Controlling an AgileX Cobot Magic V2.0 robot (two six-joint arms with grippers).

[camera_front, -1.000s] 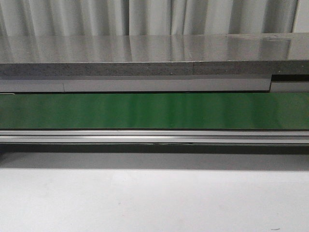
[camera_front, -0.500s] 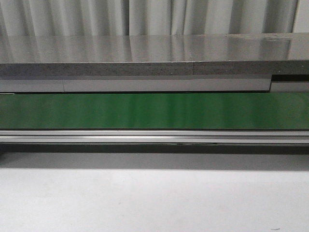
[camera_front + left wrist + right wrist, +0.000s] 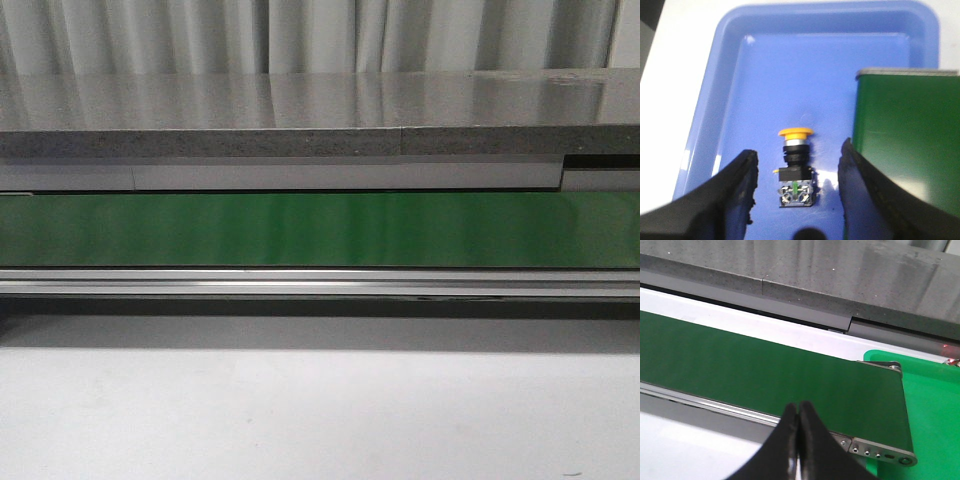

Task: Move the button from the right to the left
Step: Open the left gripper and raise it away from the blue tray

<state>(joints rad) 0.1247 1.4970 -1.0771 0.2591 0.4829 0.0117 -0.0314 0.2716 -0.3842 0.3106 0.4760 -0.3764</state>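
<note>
The left gripper [image 3: 796, 200] hangs over a blue tray [image 3: 730, 75], its fingers [image 3: 742, 177] spread wide with the button [image 3: 795, 165] lying between them, touching neither. A green belt [image 3: 905, 145] ends just beside the far finger. The right gripper [image 3: 799, 440] has its fingers [image 3: 812, 437] pressed together, empty, above the belt's other end near a green tray [image 3: 935, 405]. Judging by this, the button already sits on the left, so the move looks nearly finished.
</note>
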